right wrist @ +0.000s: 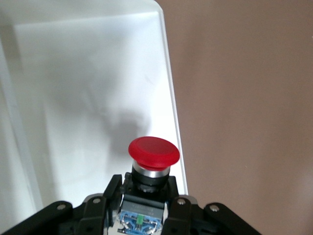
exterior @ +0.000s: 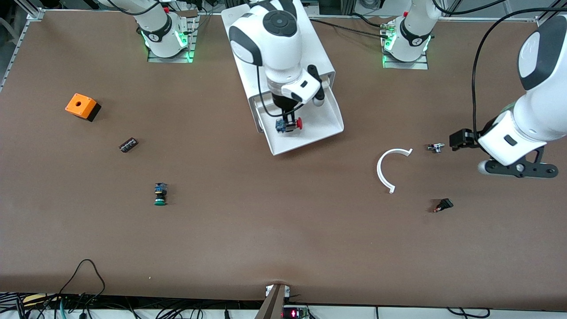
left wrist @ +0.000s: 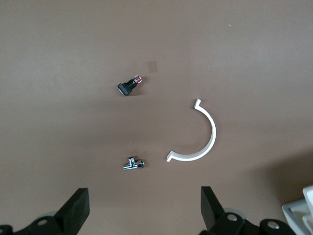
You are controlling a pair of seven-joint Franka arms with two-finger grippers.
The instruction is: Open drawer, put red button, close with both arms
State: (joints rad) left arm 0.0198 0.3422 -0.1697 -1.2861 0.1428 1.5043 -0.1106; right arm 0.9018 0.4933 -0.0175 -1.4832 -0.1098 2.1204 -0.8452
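Upper centre, the right gripper (exterior: pixel 290 125), jaws clenched on the red button (exterior: pixel 298 123), should lower into the drawer (exterior: pixel 325 126) before releasing; the left gripper (left wrist: pixel 144 208) waits released.

Left claw (left wrist: pixel 142 215) open (wide), white arc (left wrist: pixel 200 142), metal fitting (left wrist: pixel 133 164), black switch (left wrist: pixel 129 86)

Two white jointed robot arms, right (exterior: pixel 274 44) and left (exterior: pixel 531 119), with rounded glossy shells, dark grey joint caps, black cables and black two-finger grippers with silver screws; green lights glow at both bases.
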